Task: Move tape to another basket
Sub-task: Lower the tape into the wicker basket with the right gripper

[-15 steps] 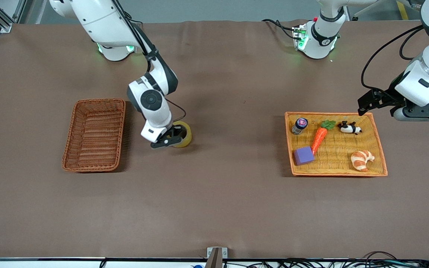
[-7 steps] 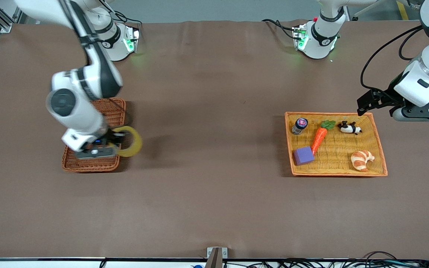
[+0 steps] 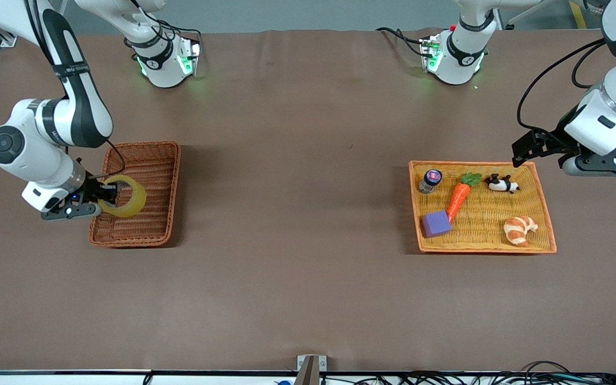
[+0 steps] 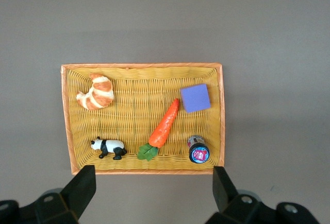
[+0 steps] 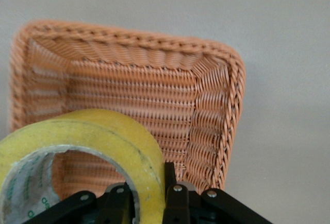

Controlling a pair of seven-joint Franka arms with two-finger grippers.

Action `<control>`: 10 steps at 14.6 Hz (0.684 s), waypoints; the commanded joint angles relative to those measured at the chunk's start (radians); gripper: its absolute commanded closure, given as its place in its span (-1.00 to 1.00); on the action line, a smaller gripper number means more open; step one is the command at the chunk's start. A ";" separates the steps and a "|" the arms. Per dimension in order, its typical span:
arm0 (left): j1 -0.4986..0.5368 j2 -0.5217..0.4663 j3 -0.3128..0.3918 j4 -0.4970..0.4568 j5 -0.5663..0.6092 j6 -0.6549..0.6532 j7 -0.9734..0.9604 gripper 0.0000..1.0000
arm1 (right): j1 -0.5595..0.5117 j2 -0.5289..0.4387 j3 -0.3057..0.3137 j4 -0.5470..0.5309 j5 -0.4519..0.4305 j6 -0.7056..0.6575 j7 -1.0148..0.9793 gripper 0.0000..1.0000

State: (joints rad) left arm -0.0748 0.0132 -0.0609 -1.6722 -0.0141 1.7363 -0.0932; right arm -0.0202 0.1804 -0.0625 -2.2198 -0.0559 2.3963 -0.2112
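Observation:
The yellowish tape roll (image 3: 124, 195) hangs in the air over the reddish-brown wicker basket (image 3: 150, 155), about midway between its front and back edges. My right gripper (image 3: 106, 197) is shut on the roll's wall, one finger inside the ring and one outside. In the right wrist view the tape (image 5: 98, 147) fills the foreground with the basket (image 5: 206, 100) beneath it, and the gripper (image 5: 149, 193) clamps its rim. My left gripper (image 3: 522, 152) is open and empty, waiting in the air by the orange tray's edge toward the bases; it shows in the left wrist view too (image 4: 152, 193).
The orange-yellow flat tray (image 3: 546, 214) at the left arm's end holds a carrot (image 3: 457, 197), a purple block (image 3: 436, 223), a croissant (image 3: 520, 230), a panda figure (image 3: 502, 184) and a small jar (image 3: 430, 181). Brown cloth covers the table.
My right arm carried the tape from the table's middle across the basket's edge to over the basket. The left arm barely moved.

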 commanded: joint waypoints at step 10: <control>0.003 -0.013 -0.002 0.025 0.005 -0.026 0.009 -1.00 | -0.030 -0.027 0.023 -0.274 -0.005 0.313 -0.036 0.81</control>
State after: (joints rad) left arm -0.0769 0.0092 -0.0621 -1.6566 -0.0141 1.7285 -0.0979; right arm -0.0331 0.1662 -0.0532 -2.4628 -0.0585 2.6746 -0.2346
